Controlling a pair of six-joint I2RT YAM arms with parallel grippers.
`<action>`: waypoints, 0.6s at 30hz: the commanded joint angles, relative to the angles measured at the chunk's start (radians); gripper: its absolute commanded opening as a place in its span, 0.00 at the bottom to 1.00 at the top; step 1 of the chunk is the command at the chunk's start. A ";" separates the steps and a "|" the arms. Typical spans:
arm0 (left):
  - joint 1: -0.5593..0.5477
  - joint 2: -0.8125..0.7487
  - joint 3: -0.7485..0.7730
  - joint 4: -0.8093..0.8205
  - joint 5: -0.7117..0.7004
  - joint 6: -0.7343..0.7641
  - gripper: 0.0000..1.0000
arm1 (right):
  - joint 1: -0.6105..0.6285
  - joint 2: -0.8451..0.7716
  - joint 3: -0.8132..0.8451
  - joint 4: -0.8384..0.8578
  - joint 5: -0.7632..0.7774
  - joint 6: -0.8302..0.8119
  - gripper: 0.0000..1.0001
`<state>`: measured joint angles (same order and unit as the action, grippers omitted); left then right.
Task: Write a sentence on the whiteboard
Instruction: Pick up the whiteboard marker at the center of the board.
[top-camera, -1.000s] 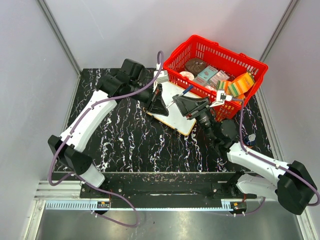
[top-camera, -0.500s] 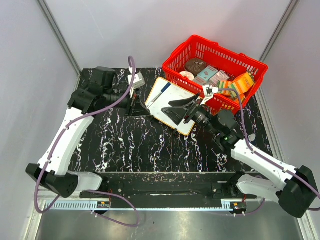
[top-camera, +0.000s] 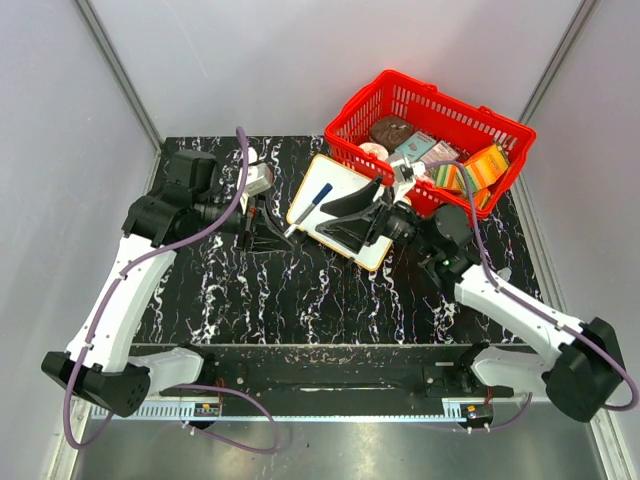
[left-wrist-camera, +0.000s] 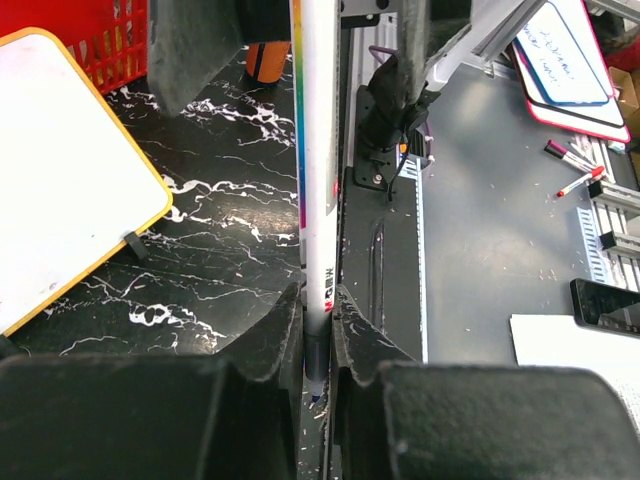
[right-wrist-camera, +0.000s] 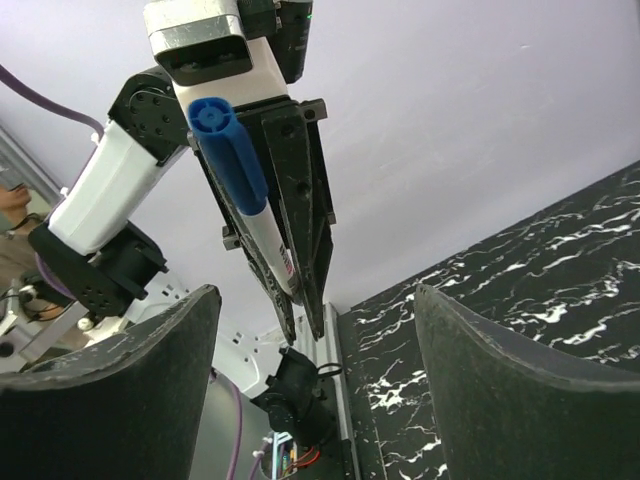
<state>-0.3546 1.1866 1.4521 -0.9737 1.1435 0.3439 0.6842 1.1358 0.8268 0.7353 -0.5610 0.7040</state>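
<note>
The whiteboard (top-camera: 340, 190), white with a yellow-orange rim, lies flat beside the red basket; it also shows in the left wrist view (left-wrist-camera: 70, 180). No writing shows on its visible parts. My left gripper (top-camera: 278, 232) is shut on a white marker (top-camera: 308, 208) with a blue end and sits just left of the board. The marker stands between the fingers in the left wrist view (left-wrist-camera: 318, 150) and shows in the right wrist view (right-wrist-camera: 245, 190). My right gripper (top-camera: 345, 218) hovers over the board's right part, open wide and empty (right-wrist-camera: 315, 380).
The red basket (top-camera: 345, 125) with boxes and packets stands at the back right, touching the board's far edge. The black marbled table (top-camera: 300, 300) ends in a metal rail at the near edge. Other boards and markers (left-wrist-camera: 570, 170) lie beyond the table.
My left gripper has pulled back to the left off the whiteboard with the marker in it. My right gripper has moved left over the board.
</note>
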 joint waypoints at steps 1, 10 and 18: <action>0.012 -0.004 -0.002 0.035 0.091 0.009 0.00 | -0.005 0.073 0.093 0.136 -0.099 0.081 0.81; 0.013 -0.008 -0.029 0.061 0.110 -0.017 0.00 | -0.005 0.160 0.147 0.271 -0.140 0.187 0.73; 0.013 0.002 -0.027 0.064 0.111 -0.025 0.00 | -0.005 0.217 0.178 0.349 -0.181 0.276 0.64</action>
<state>-0.3473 1.1866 1.4174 -0.9504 1.2091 0.3214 0.6842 1.3384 0.9577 0.9890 -0.6991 0.9169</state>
